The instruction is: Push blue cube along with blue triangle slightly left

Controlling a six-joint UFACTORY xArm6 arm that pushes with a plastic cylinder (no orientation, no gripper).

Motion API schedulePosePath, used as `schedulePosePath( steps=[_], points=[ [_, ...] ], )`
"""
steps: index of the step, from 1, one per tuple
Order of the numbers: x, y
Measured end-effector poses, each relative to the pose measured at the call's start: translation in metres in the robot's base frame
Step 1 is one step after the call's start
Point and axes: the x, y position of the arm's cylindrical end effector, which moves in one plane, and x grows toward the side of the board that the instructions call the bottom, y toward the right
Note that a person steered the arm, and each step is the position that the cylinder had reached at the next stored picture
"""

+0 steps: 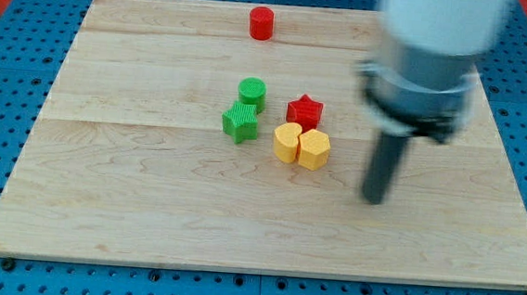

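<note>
No blue cube and no blue triangle show in the camera view; they may be hidden behind the arm at the view's upper right. My tip (372, 200) rests on the wooden board (147, 214), to the right of a cluster of blocks. The nearest blocks are two yellow blocks, one (287, 142) on the left and one (314, 149) touching it on the right, a short gap left of my tip. A red star (304, 110) sits just above them.
A green cylinder (252, 93) and a green star-shaped block (240, 122) sit left of the red star. A red cylinder (262, 23) stands near the board's top edge. The arm's blurred white and grey body (433, 57) covers the upper right.
</note>
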Motion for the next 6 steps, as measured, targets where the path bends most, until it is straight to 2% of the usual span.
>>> schedulePosePath(
  steps=[1, 2, 3, 5, 6],
  points=[
    [-0.098, 0.091],
    [-0.205, 0.111],
    [-0.257, 0.080],
    [-0.212, -0.002],
    [-0.223, -0.005]
  ],
)
